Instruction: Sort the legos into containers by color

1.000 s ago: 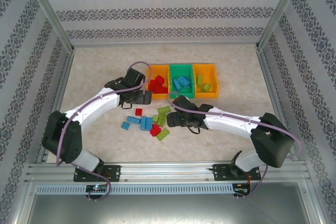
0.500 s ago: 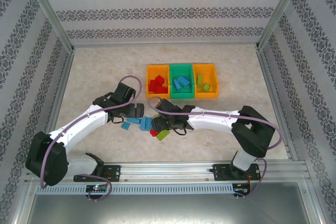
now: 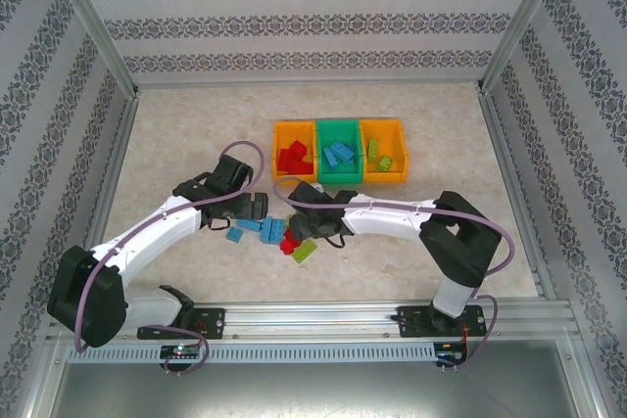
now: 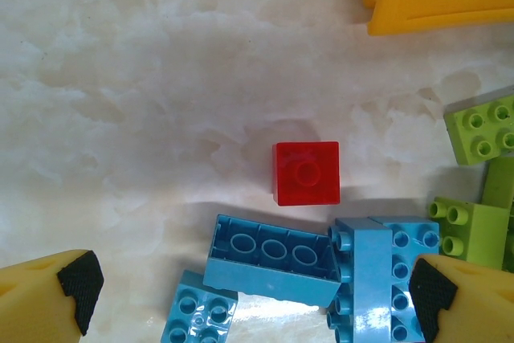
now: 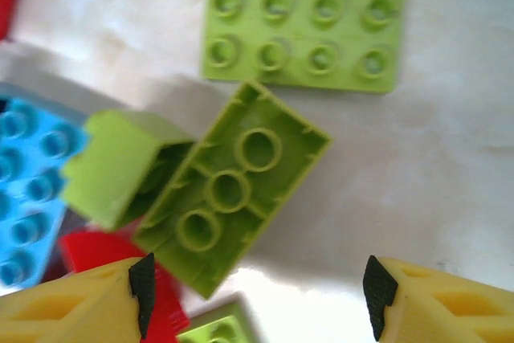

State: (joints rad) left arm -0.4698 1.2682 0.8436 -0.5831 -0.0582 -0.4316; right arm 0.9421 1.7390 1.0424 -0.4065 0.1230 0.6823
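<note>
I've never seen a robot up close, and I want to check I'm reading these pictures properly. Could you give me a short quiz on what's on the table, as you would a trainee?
1. True or false: the green bin is empty.
2. What colour is the upturned brick lying just ahead of the open right jaws? A red, B lime green, C light blue.
3. Which bin holds the red bricks?

Key:
1. False; blue bricks lie in it.
2. B.
3. The left orange bin.
</note>
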